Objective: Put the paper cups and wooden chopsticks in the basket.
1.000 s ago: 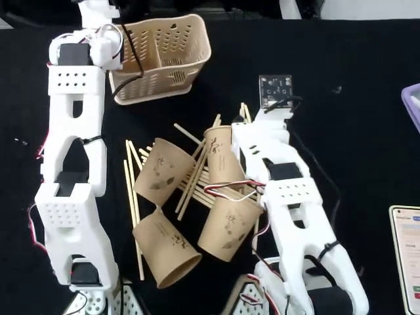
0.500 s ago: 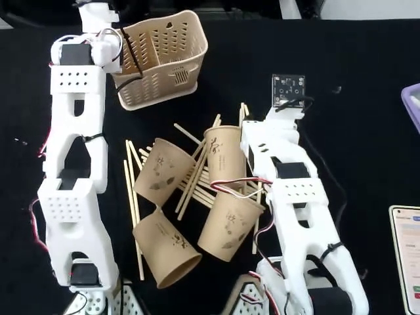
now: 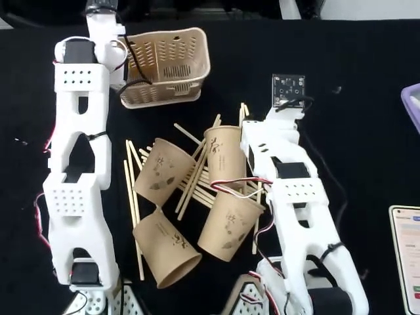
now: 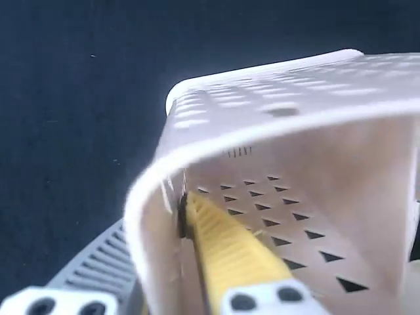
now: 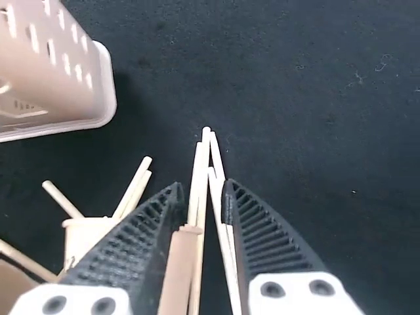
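Left hand [image 4: 174,211] clamps basket [image 3: 165,92] wall; right hand [image 5: 200,189] slightly parted, straddling chopsticks [image 5: 205,147]; paper cups [image 3: 164,172] on table [image 3: 354,65].

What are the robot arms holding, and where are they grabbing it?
The left gripper holds the basket by its wall at the rim, one jaw inside, one outside. The right gripper is open around chopsticks and grips nothing.

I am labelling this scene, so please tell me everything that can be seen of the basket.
The basket is beige plastic, rectangular, with rounded corners, slotted walls and a rolled rim. It is tilted at the table's far side, beyond the paper cups, none inside. The left gripper clamps one wall, its yellow finger inside.
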Controlling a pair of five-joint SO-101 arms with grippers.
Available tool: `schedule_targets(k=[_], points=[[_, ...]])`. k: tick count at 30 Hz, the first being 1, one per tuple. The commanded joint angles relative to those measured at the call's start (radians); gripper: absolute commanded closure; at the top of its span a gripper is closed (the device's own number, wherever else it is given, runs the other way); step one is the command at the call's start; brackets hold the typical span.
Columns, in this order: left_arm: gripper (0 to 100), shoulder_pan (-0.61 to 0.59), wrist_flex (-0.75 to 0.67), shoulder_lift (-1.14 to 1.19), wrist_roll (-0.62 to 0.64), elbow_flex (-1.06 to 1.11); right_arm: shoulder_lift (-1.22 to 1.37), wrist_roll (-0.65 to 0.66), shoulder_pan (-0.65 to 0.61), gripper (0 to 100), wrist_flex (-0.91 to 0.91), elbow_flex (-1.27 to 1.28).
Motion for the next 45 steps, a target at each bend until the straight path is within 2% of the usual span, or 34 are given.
schedule_targets(k=[1,6,10,18,28,33,38,43,45], points=[[97,0.039,0.064,-0.015,0.002,-0.058,-0.008,0.002,0.063,88.4,-0.021,-0.076],[97,0.071,0.170,-0.028,-0.063,-0.068,-0.008,-0.071,0.187,88.4,-0.020,-0.111],[97,0.071,0.269,-0.020,-0.064,-0.097,-0.008,-0.106,0.212,88.4,-0.020,-0.111],[97,0.056,0.269,-0.114,-0.069,0.008,-0.004,-0.107,0.210,88.4,-0.026,-0.111],[97,0.116,0.238,-0.391,-0.069,0.358,-0.005,-0.110,0.212,88.4,-0.021,-0.111],[97,0.065,0.209,-0.408,0.031,0.374,-0.007,-0.110,0.210,88.4,-0.020,-0.110],[97,0.056,0.244,-0.408,0.057,0.374,-0.002,-0.110,0.210,88.4,-0.021,-0.111],[97,0.059,0.163,-0.399,0.058,0.375,-0.002,-0.110,0.209,88.4,-0.021,-0.110],[92,0.056,0.120,-0.399,0.058,0.381,-0.002,-0.110,0.209,88.4,-0.021,-0.110]])
